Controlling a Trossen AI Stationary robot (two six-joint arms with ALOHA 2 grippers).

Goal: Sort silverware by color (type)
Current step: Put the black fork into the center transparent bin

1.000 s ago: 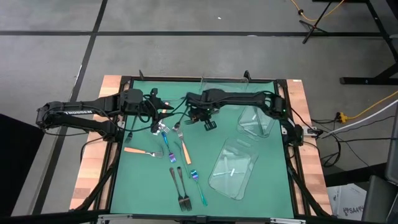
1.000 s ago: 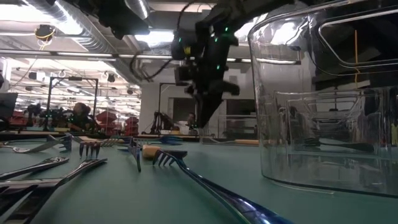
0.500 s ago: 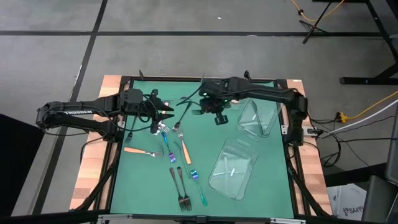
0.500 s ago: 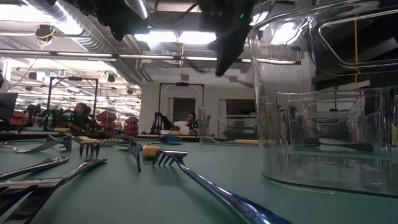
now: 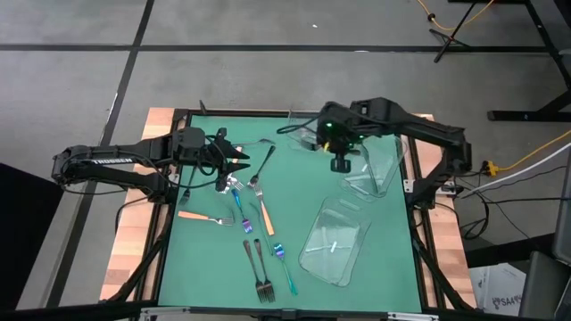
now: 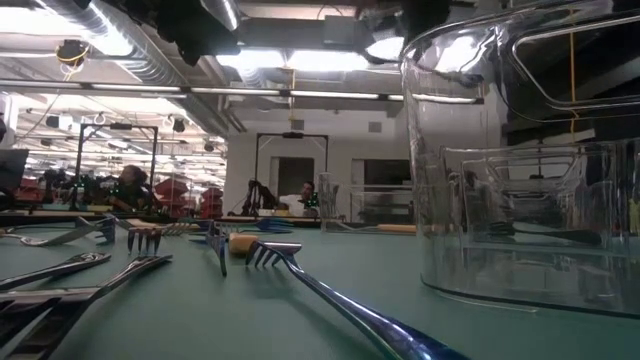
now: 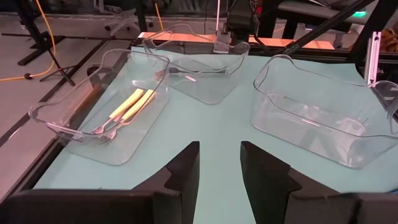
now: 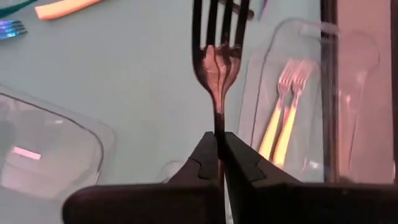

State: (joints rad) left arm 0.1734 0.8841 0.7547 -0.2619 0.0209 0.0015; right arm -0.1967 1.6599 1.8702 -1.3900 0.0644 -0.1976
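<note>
My right gripper [image 8: 219, 155] is pinched tight on the thin neck of a dark fork [image 8: 217, 43], tines pointing away from the wrist, and in the high view it hangs over the far side of the mat [image 5: 214, 267] beside the clear trays [image 5: 370, 169]. Below the fork, one tray [image 8: 292, 93] already holds 2 orange forks [image 8: 283, 118] lying side by side. I judge the dark fork stiff, light and slick, polished metal with a narrow waist, so a grip just behind the head is sensible, though it could swivel between the fingers if I swing fast (the handle end is hidden by the gripper). It belongs in a tray without orange ones, I think. My left gripper [image 7: 216, 165] waits with a moderate gap between its fingers, holding nothing, at the left of the mat just by the loose pile. Out there the rest lie flat: orange forks [image 5: 198, 217] with matte handles, blue forks [image 5: 241, 212] with an iridescent sheen, and dark forks [image 5: 260, 270], 2 of them near the front edge. All are thin and low on the felt-like green surface, so pinching across the handle from above looks the safest hold.
</note>
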